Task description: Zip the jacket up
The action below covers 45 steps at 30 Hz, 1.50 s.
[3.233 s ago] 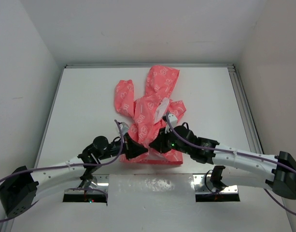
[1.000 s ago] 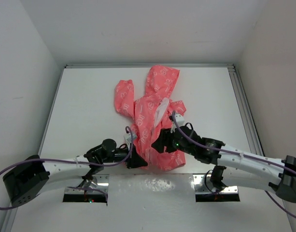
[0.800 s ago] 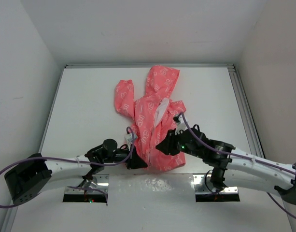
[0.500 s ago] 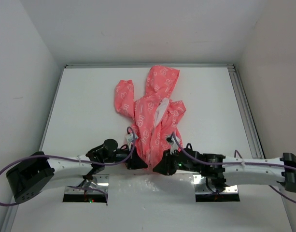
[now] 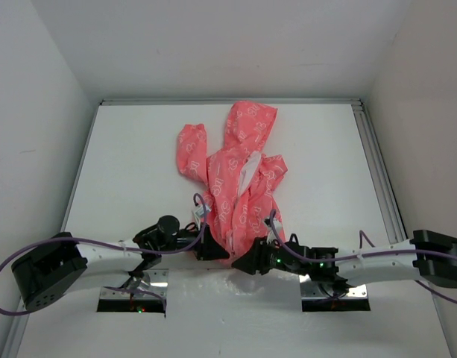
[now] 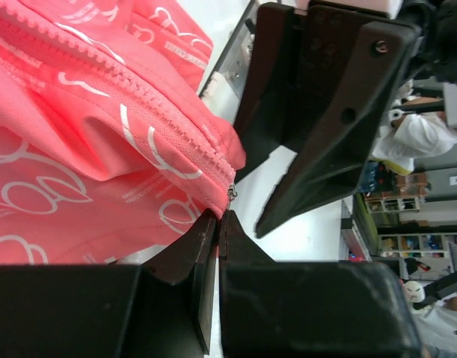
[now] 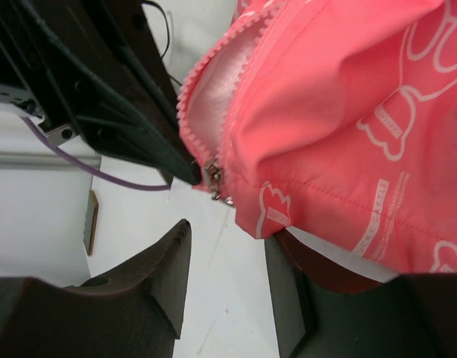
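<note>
Table (image 5: pixel 131 164) first: the jacket (image 5: pixel 239 175) lies crumpled mid-table, hood toward 12 o'clock, hem (image 7: pixel 325 212) toward 6, front unzipped, so I judge nearly all the work remains. My left gripper (image 5: pixel 213 250) is pinched tight on the hem by the zip's foot; the right gripper (image 5: pixel 247 266), at its 4 o'clock, stands part-open, holding nothing. Only the wrist views show the slider (image 7: pixel 212 173) low on the teeth (image 7: pixel 194 78); overhead hides it.

right gripper (image 5: pixel 240 267) drops way low
It leaves the front of the jacket (image 5: pixel 235 175) and sits at the bottom edge now, close to the left gripper (image 5: pixel 219 253); the jacket's lower end goes from a flat fold to a narrower bunch.
</note>
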Motion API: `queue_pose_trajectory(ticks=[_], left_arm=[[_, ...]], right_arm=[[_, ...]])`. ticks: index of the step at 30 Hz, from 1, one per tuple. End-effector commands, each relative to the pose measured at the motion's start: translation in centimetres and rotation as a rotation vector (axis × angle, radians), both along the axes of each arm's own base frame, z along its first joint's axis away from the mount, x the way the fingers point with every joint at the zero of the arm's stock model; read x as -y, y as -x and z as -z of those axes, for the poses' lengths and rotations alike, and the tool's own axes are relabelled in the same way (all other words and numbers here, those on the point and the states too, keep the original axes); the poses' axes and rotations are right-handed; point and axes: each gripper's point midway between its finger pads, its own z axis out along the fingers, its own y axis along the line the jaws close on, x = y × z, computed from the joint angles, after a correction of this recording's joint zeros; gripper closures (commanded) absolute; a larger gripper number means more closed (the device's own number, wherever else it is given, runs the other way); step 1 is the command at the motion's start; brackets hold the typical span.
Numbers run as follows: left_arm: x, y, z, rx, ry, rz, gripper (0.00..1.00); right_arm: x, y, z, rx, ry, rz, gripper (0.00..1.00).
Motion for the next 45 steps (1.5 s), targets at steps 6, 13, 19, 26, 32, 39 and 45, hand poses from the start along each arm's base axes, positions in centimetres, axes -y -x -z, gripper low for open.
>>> queue_pose_trajectory(ticks=[6,13,19,26,32,39,45], left_arm=[[-0.1,1.4,-1.2,-0.031,0.078,0.044,1.0],[-0.3,1.6,-0.8,-0.041,0.064,0.05,1.0],[-0.4,1.5,-0.5,-0.035,0.052,0.043,1.0],[-0.4,1.3,-0.2,-0.028,0.035,0.039,1.0],[-0.6,0.8,0.7,-0.008,-0.015,0.019,1.0],[-1.1,0.0,2.0,0.053,-0.106,0.0,1.0],[-1.2,0.4,2.0,0.073,-0.102,0.027,1.0]], right_arm=[[-1.0,-1.5,-2.4,0.025,-0.124,0.08,0.56],[-1.6,-1.3,-2.9,0.036,-0.126,0.059,0.59],[-1.4,-1.2,-2.7,0.026,-0.117,0.062,0.68],[-1.2,-1.3,-2.7,0.022,-0.115,0.068,0.87],[-1.9,-0.6,-3.8,0.001,-0.119,0.032,1.0],[-2.8,-0.7,-6.1,0.007,-0.135,0.027,1.0],[-3.1,-3.5,-6.9,0.077,-0.088,0.149,1.0]])
